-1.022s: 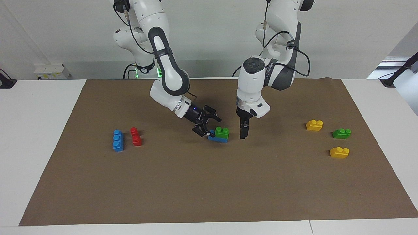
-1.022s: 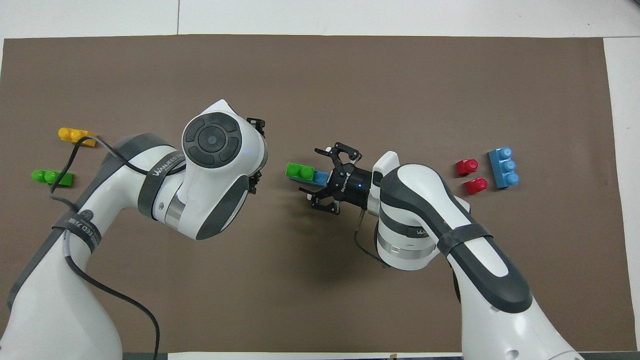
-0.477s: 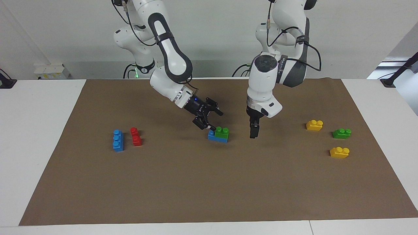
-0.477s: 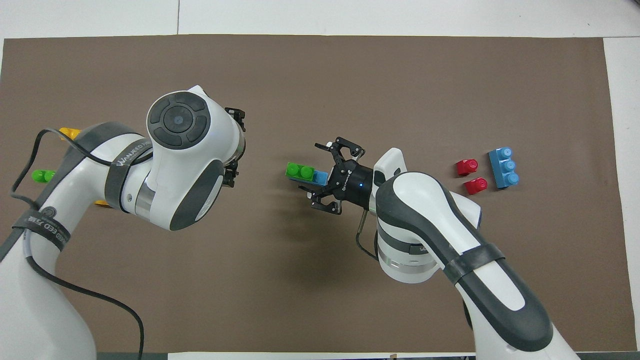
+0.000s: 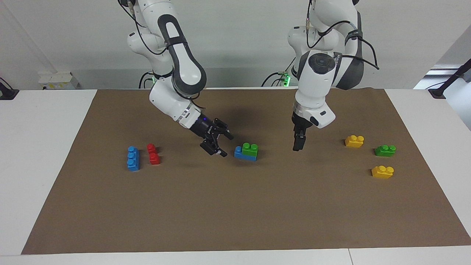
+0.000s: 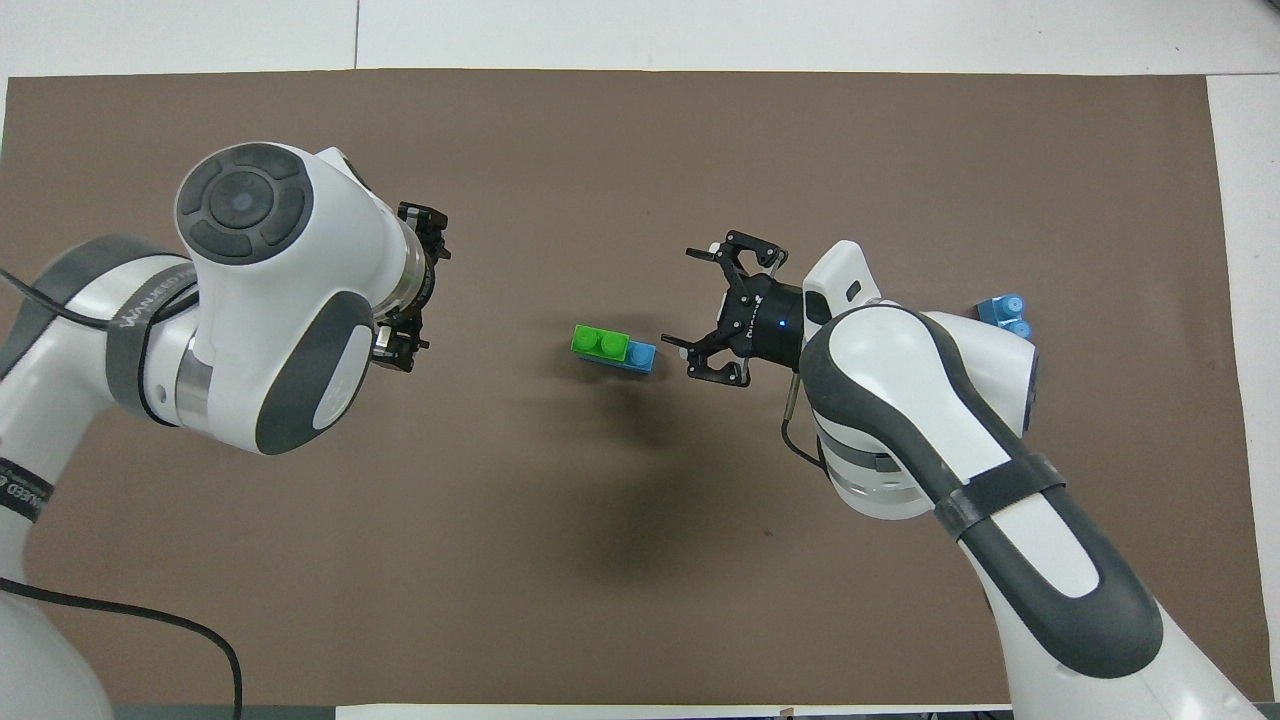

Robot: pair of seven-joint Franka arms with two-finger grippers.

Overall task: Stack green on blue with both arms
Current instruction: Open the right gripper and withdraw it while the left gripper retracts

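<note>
Facing camera high, opposite robots – overhead steep; both share mat [image 5: 235, 206].

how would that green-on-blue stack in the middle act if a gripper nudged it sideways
The green brick sits on one end of the blue brick, so the stack is lopsided and a high push might tip it. A low push would probably slide it across the brown mat. Both look like rigid, light plastic.

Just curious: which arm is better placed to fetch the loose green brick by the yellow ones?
Left, probably. The left end effector, open, hangs between the stack and the loose green brick; the right end effector, open too, is at the stack's blue end.
</note>
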